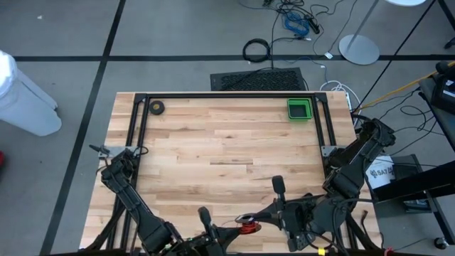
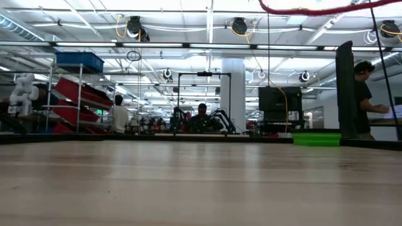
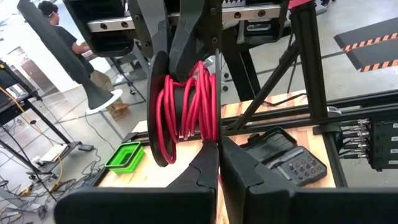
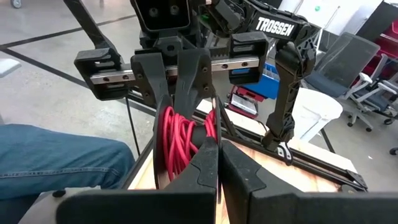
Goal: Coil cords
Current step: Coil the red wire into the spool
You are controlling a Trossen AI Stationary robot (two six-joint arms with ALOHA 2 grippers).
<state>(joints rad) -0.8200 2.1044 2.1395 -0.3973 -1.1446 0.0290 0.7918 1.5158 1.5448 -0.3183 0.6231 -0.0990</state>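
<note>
At the near table edge, both grippers meet on the reel (image 3: 163,109).
Left gripper (image 1: 213,229) and right gripper (image 1: 264,213) are each clenched on it, red cord (image 3: 186,102) wound around.

The right claw (image 4: 219,163) is sitting closed against the red cord (image 4: 180,138) wound on its black reel (image 4: 160,163), facing the left claw (image 4: 186,74) above the wooden desk (image 4: 311,171).
</note>
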